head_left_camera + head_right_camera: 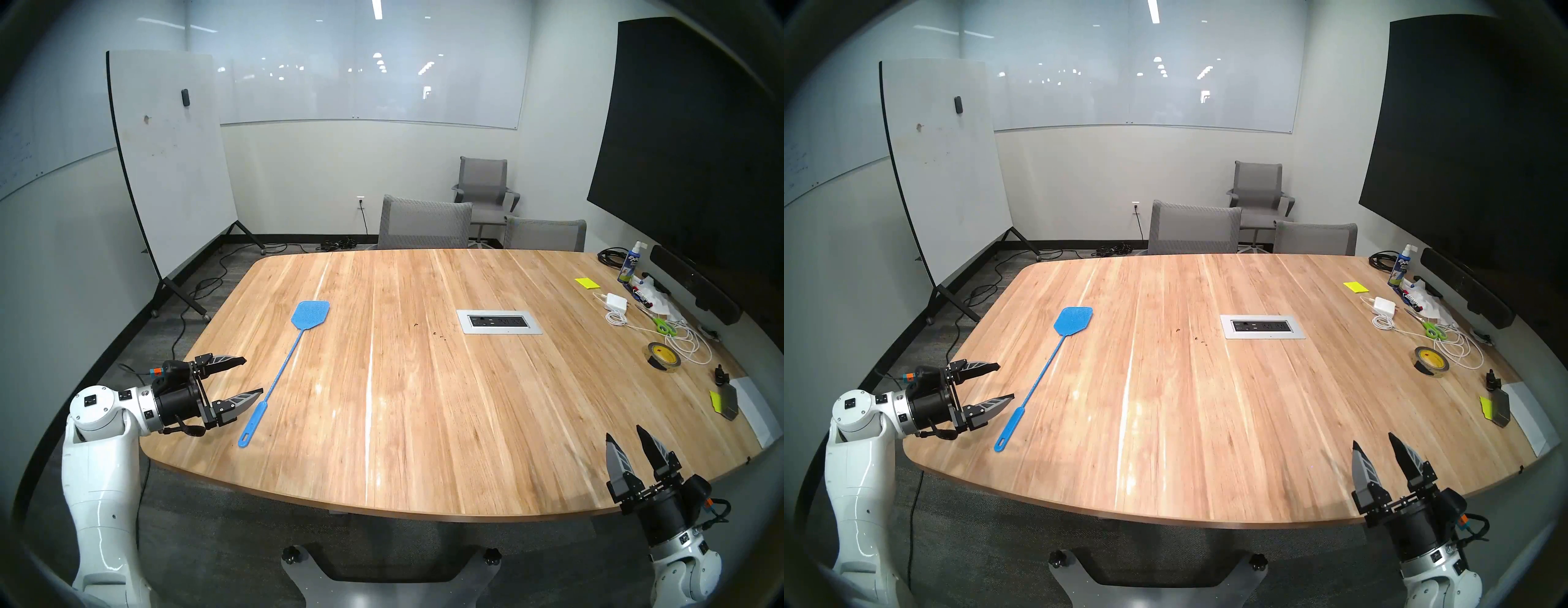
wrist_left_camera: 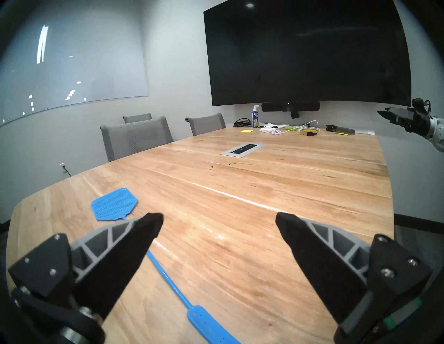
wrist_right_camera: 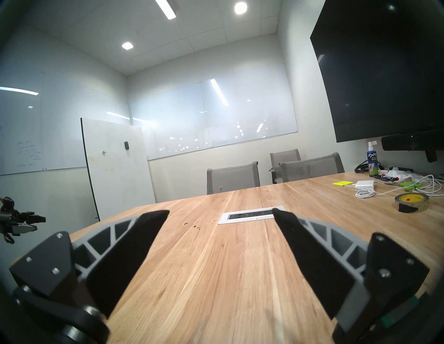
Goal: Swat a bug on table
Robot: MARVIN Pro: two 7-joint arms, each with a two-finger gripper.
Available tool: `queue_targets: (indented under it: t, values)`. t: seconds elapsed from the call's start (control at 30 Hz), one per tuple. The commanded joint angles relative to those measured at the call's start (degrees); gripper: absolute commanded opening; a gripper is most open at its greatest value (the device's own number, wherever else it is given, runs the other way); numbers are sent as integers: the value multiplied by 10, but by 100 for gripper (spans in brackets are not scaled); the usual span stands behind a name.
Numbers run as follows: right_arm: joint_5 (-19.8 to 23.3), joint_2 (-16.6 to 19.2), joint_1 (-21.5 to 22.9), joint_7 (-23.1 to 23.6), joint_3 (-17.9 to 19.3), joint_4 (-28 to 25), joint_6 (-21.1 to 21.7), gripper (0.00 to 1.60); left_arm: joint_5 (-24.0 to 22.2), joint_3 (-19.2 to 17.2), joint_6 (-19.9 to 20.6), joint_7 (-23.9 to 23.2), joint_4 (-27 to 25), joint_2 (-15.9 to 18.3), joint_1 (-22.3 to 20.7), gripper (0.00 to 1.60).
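The light wood table [image 1: 424, 424] has a grey outlet panel [image 1: 499, 321] set into it. Two tiny dark specks lie left of the panel: one bug-like speck [image 1: 415, 324] and a small cluster [image 1: 439, 335]. They also show in the left wrist view [image 2: 212, 166] and the right wrist view [image 3: 185, 224]. A blue fly swatter [image 1: 282, 373] lies flat on the table's left part, head far, handle near. My left gripper [image 1: 252, 375] is open and empty, just left of the swatter's handle [image 2: 204, 322]. My right gripper [image 1: 624, 433] is open and empty over the near right edge.
Along the right edge lie a tape roll [image 1: 664, 358], green scissors [image 1: 662, 326], a white charger with cable [image 1: 615, 302], a spray bottle [image 1: 630, 263], yellow notes [image 1: 586, 283] and a black knob [image 1: 720, 373]. Grey chairs [image 1: 424, 225] stand at the far side.
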Motion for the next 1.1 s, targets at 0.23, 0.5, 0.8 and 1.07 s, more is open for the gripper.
queue_targets:
  t: [0.23,0.5,0.8,1.07]
  values:
    - [-1,-2,1,0,0,-12,0,160,-20,-2,-55,-17,-23,-16,2,160]
    - [-1,-3,1,1,0,-12,1,160,-21,-10,-103,-40,-59,-23,29,160]
    - [-2,-3,2,1,1,-12,2,160,-20,-14,-108,-42,-59,-27,29,160]
    - [-2,-4,2,2,1,-12,2,160,-19,-15,-108,-42,-60,-28,28,160]
